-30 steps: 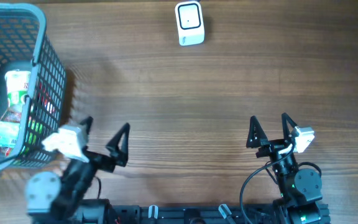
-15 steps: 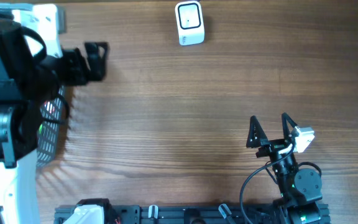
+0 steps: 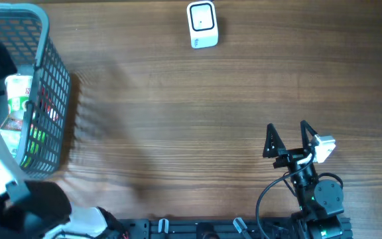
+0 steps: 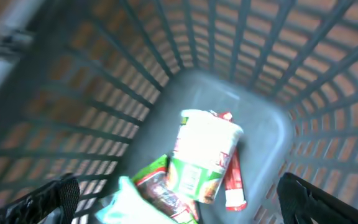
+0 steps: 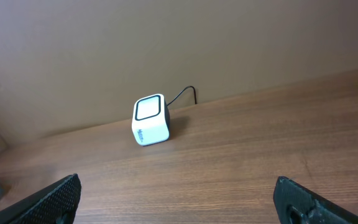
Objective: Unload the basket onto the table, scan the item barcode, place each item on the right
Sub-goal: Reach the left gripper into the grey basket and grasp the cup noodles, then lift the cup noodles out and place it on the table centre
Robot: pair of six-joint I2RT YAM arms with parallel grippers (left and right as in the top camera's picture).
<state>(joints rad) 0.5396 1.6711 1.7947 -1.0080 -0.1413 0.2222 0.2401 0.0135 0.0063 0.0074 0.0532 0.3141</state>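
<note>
Grey mesh basket [image 3: 53, 86] holds the likely item, a white-and-green cup [image 4: 201, 158] lying among packets [image 4: 234, 183] on its floor, so the left hand [image 4: 176, 186] hangs above it, spread wide and empty, seemingly to pick, while the right hand [image 3: 288, 137] waits, fingers parted and empty, well right of the basket.

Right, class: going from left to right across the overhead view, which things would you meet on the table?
plastic basket → barcode scanner → right tool. The left arm lies over the basket's edge, so it is left out of the order.
</note>
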